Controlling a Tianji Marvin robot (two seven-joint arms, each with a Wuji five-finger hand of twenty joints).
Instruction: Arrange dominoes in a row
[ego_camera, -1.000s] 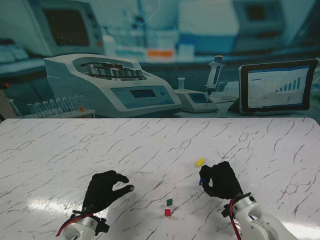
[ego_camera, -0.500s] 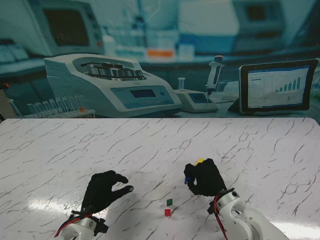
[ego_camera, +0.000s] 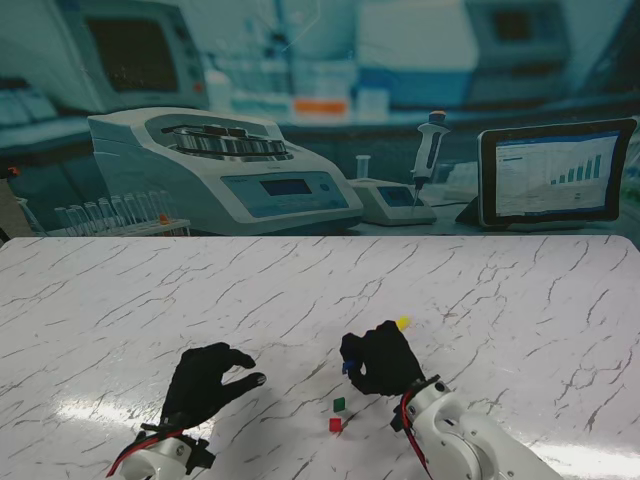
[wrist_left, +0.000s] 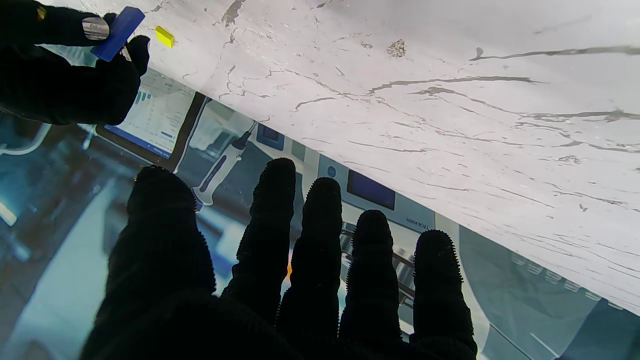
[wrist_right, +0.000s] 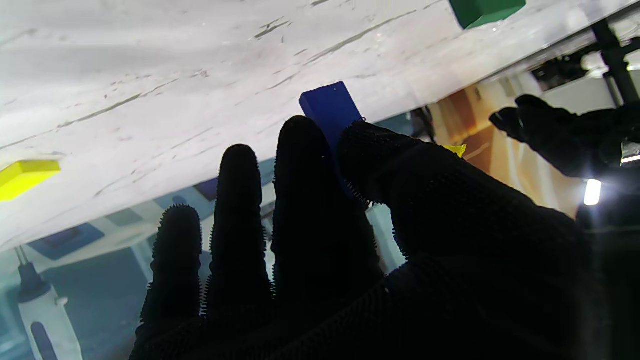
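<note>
Right hand (ego_camera: 380, 360) has the blue domino (ego_camera: 347, 368) pinched between thumb and fingers, off the marble table (ego_camera: 480, 290) — green domino (ego_camera: 339, 404) and red domino (ego_camera: 334, 425) nearby, yellow domino (ego_camera: 403, 322) behind. Left hand (ego_camera: 207, 383) hovers, fingers spread, holding nothing.

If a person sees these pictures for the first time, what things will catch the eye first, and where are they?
First, the right robot hand, black-gloved near the table's middle, pinching a blue domino between thumb and fingers. Next, the bright pieces on the white marble table: a yellow domino just beyond that hand, and a green domino and red domino nearer to me. The left robot hand waits open and empty on the left.
</note>
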